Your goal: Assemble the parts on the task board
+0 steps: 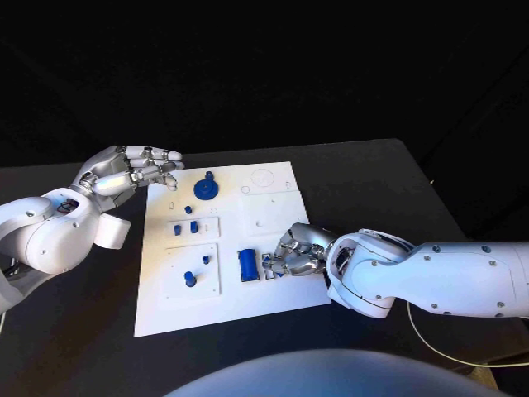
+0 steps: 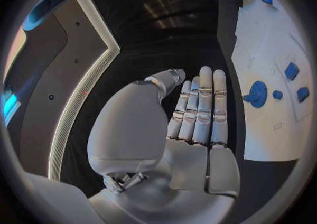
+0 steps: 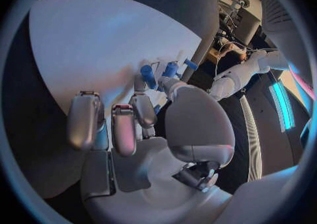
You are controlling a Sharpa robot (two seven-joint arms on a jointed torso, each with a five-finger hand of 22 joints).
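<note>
Right hand [image 1: 294,255], lower centre of the head view: fingers bunched at a small silver-and-blue piece beside the blue cylinder on the task board [image 1: 277,298]; the fingertips are touching or just beside it, and whether they actually pinch it cannot be told. Left hand [image 1: 131,174], upper left of the frame: raised just off the board's upper-left corner, fingers straight and side by side, holding nothing. Task board: white plate, centre of the black table [image 1: 372,178]. Blue geared disc [image 1: 207,188], near the board's upper left, seated flat. Two small blue pegs [image 1: 185,227], left-centre plate, apparently standing in their holes. Two more blue pieces [image 1: 197,270], lower-left plate, likewise in place as far as can be seen. Upper-right circular outline [image 1: 264,176] and the raised plate below it [image 1: 274,213]: no blue part visible on either. Judgement: left side of the board looks largely assembled; the small silver-and-blue piece is the one at the right hand, and the right-side stations seem left to fill.
</note>
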